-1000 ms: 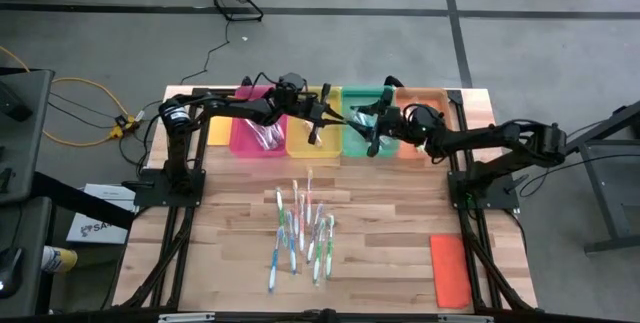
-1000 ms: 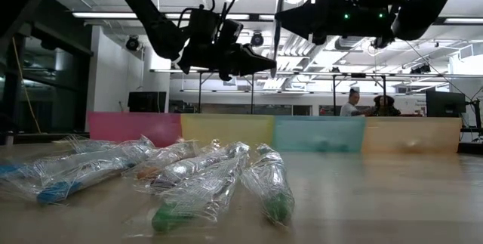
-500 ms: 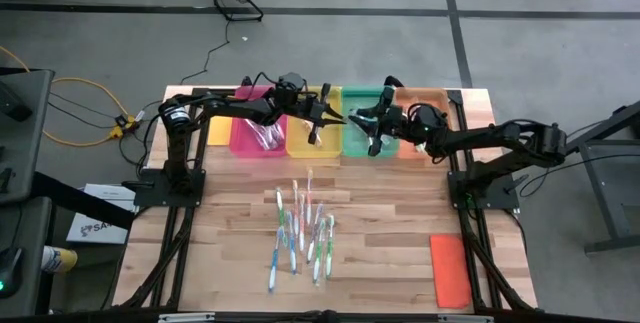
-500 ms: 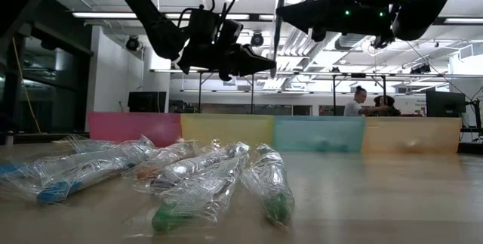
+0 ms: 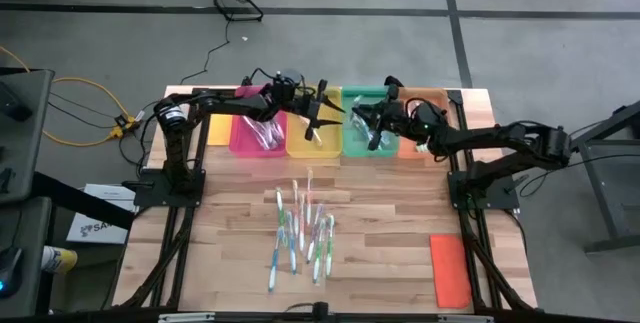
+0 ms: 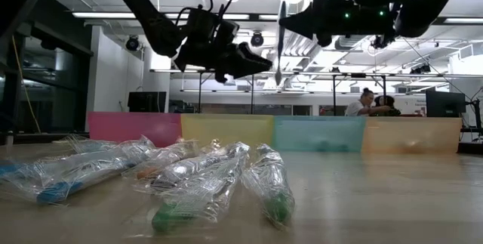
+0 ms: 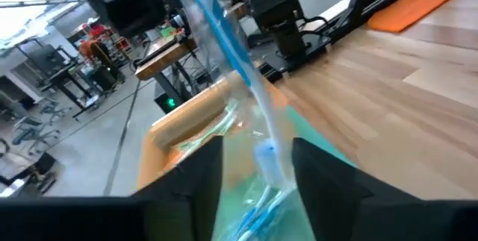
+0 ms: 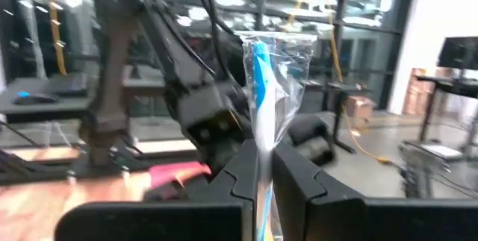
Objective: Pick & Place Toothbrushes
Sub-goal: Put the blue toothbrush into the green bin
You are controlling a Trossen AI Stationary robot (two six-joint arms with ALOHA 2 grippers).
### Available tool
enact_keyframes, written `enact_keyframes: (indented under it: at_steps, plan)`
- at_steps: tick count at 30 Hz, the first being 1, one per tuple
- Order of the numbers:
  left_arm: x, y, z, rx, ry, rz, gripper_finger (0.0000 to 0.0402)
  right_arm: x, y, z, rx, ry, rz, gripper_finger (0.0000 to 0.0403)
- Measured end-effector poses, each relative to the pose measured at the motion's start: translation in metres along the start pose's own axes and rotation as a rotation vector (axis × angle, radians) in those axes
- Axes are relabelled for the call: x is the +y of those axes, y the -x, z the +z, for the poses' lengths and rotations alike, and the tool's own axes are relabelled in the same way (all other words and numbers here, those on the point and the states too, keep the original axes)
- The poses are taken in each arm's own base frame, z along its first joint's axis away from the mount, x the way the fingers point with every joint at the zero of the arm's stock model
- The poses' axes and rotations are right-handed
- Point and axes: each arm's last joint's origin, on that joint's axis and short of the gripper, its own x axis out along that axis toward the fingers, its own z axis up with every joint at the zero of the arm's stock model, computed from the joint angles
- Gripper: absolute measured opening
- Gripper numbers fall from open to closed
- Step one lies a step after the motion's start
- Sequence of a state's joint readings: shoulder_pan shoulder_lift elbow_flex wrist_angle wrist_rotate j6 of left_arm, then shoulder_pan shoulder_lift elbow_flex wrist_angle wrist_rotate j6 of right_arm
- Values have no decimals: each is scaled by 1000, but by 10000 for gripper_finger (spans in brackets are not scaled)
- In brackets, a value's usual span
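A clear-wrapped toothbrush with a blue handle hangs upright in the air over the green tray. My right gripper is shut on it. My left gripper is open. Its two fingers stand on either side of the toothbrush's lower end with a gap on each side. In the high view the two grippers meet over the far trays, the left beside the right. Several more wrapped toothbrushes lie flat in a loose heap on the table's middle. My right gripper pinches the wrapped toothbrush between its two fingers, wrapper and all. In the low view the hold is near the toothbrush's upper end, and the rest hangs straight down below it. The toothbrush is lifted clear of table and trays.
Four trays line the far edge: pink, yellow, green, and orange. Some hold wrapped toothbrushes. A flat orange lid lies near the right front corner. Bare wood lies around the heap. People show in the room beyond.
My right gripper has shut on the toothbrush, and my left gripper has opened and let go of it. The toothbrush has stayed about upright. It now hangs from the right gripper alone.
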State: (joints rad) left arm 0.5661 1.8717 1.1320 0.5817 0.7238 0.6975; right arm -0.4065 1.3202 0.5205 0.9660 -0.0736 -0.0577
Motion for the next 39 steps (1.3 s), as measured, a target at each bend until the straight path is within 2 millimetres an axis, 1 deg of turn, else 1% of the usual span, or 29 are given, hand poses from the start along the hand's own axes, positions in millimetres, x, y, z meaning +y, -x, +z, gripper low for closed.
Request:
enact_keyframes:
  at_steps: [3,6,10,13,16,18,23,28,31,35,39]
  plan:
    - [6,12,0,48,36,-4,188,-6,5,2,55,31,-51,15]
    - [10,24,0,105,91,-17,201,-14,8,4,150,128,-67,15]
    - [10,36,1,170,145,-49,204,-29,7,1,332,355,-13,15]
    - [7,39,1,199,163,-79,204,-38,5,-7,448,538,82,16]
    - [5,39,0,215,172,-95,205,-41,5,-18,487,736,191,17]
    - [4,39,-1,223,182,-102,205,-41,4,-23,504,809,221,18]
    - [0,41,-2,249,219,-129,205,-42,2,-28,550,857,195,33]
    - [-2,46,4,271,219,-153,205,-35,0,-28,575,921,154,75]
    - [-1,51,12,276,207,-161,203,-31,-1,-27,579,936,140,103]
    - [-4,60,23,297,204,-188,190,-25,-2,-27,596,889,99,141]
    - [-7,69,35,315,202,-219,169,-22,-3,-26,619,759,-14,175]
